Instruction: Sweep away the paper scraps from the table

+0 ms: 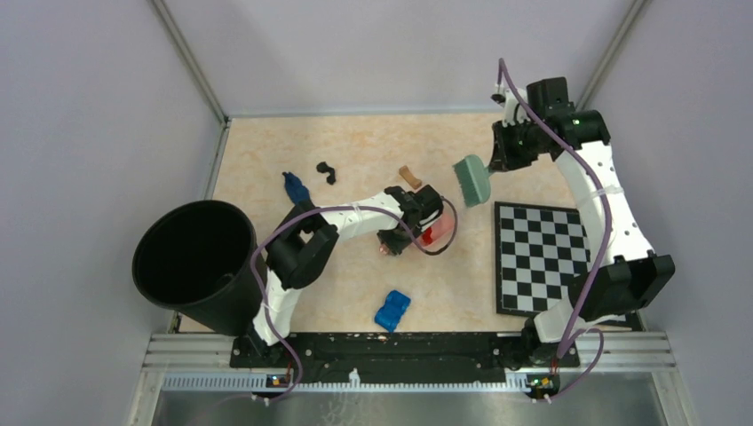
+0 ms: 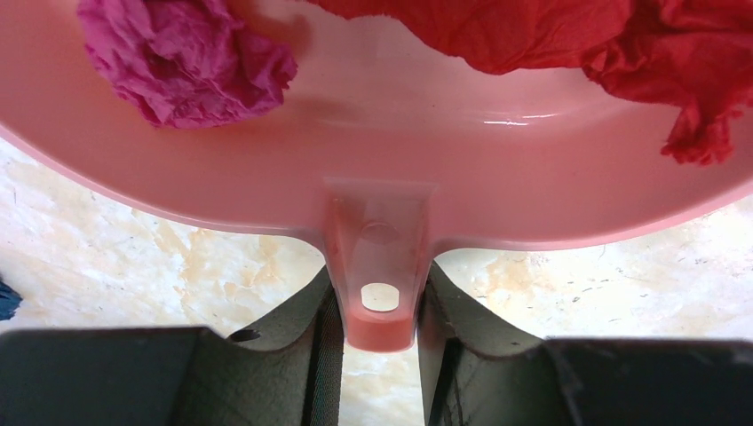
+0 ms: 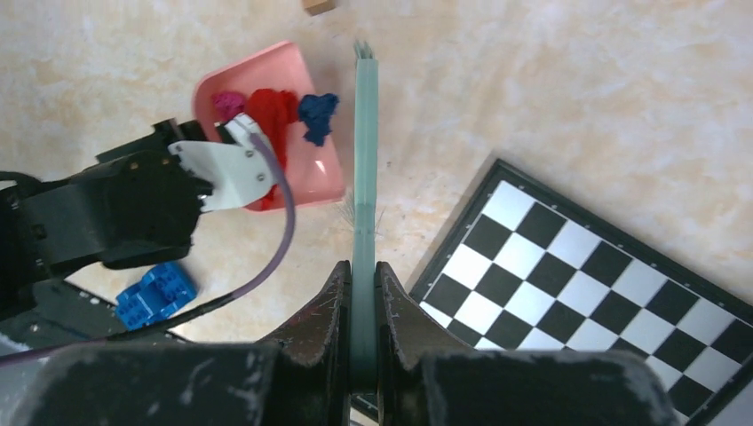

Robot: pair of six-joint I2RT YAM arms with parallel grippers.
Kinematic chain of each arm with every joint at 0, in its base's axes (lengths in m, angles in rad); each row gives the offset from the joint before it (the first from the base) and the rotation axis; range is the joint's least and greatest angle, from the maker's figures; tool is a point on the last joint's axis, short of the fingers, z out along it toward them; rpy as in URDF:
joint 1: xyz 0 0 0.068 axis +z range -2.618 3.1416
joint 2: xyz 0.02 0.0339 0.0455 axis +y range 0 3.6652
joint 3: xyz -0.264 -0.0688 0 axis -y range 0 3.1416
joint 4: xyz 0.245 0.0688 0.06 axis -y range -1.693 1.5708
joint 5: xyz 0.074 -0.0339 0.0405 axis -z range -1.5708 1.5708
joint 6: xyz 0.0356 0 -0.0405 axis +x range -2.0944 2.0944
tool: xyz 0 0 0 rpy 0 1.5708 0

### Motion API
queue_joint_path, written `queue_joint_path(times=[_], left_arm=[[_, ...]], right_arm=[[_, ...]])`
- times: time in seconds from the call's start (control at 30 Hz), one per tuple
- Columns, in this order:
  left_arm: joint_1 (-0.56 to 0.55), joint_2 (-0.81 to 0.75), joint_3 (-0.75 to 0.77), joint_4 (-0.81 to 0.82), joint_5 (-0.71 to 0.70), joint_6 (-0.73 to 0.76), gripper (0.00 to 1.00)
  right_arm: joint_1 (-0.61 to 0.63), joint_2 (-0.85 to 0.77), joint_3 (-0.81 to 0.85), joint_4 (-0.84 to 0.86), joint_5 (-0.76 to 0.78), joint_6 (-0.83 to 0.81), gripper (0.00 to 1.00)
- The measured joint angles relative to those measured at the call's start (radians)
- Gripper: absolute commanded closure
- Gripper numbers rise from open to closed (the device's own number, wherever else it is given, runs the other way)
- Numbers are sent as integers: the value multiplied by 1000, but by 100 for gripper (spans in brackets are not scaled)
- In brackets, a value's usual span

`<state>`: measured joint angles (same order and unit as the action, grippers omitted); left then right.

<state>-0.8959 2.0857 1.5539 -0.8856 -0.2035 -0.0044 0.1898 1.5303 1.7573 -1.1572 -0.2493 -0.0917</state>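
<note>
Left gripper (image 2: 380, 306) pinches the pink dustpan (image 2: 382, 200) by its handle; right gripper (image 3: 362, 275) is clamped on the green brush (image 3: 364, 151). Chequered board (image 1: 542, 257) and blue toy (image 1: 392, 310) lie near; black bin (image 1: 191, 257) stands far left.

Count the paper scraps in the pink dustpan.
3, in a row: magenta scrap, red scrap in the middle, dark blue scrap nearest the brush. The left arm may hide more.

The left arm (image 1: 360, 214) hides most of the pink dustpan (image 1: 432, 236); the top edge crops a brown block (image 3: 320, 5).
</note>
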Motion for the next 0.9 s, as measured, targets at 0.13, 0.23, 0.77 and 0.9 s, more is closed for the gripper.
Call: queue_joint_path(times=[0.13, 0.23, 0.77, 0.9], left_arm=[[5, -27, -23, 27, 0, -21, 100], [6, -64, -33, 27, 0, -34, 100], [7, -393, -108, -10, 5, -142, 100], [7, -463, -117, -34, 16, -197, 100]], right_arm=[[-61, -7, 1, 11, 8, -5, 100], [-124, -10, -19, 50, 12, -5, 100], [-153, -28, -305, 256, -5, 1, 100], [-153, -28, -319, 278, -21, 6, 100]])
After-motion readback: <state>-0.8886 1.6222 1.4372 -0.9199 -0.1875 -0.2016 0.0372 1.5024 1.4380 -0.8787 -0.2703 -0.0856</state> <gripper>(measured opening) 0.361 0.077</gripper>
